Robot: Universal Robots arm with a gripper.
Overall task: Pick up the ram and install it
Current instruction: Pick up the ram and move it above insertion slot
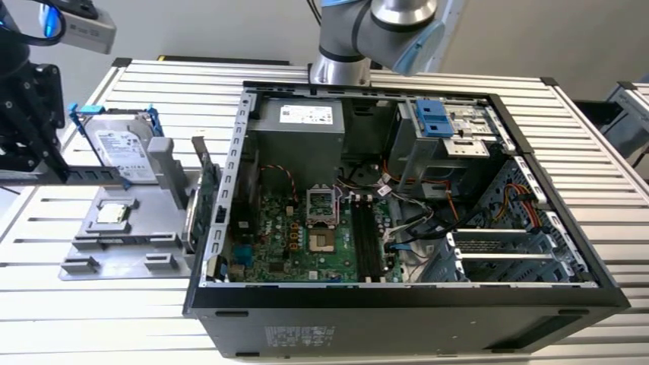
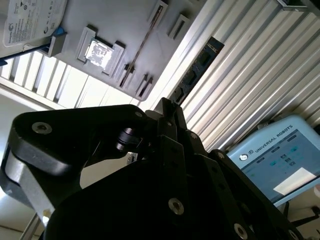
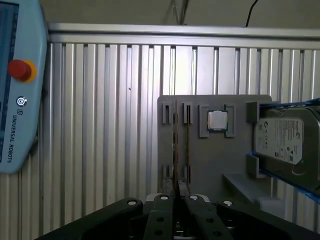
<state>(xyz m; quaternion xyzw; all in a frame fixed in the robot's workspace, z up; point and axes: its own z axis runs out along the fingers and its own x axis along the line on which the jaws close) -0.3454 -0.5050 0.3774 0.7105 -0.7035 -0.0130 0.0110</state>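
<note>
The jaws are pinched almost shut on the ram [image 3: 174, 145], a long, thin green circuit-board stick with dark chips. In the first wrist view we see it edge-on, a dark strip running out from between them, while the second wrist view shows its chips. It hangs above the grey plastic tray [image 3: 215, 165] on the ribbed aluminium bench [image 3: 100, 130], where a small square silver processor [image 3: 217, 120] and a silver hard drive in a blue frame [image 3: 285, 140] sit. The open black computer case [image 1: 406, 308] stands just beside the tray, on the exterior view's right, with long dark memory slots [image 1: 367, 236] on its green motherboard [image 1: 289, 236]. We judge this a carry, so we should turn the stick about a quarter turn, parallel to those slots, and keep it clear of the loose cables [image 1: 426, 205].
</note>
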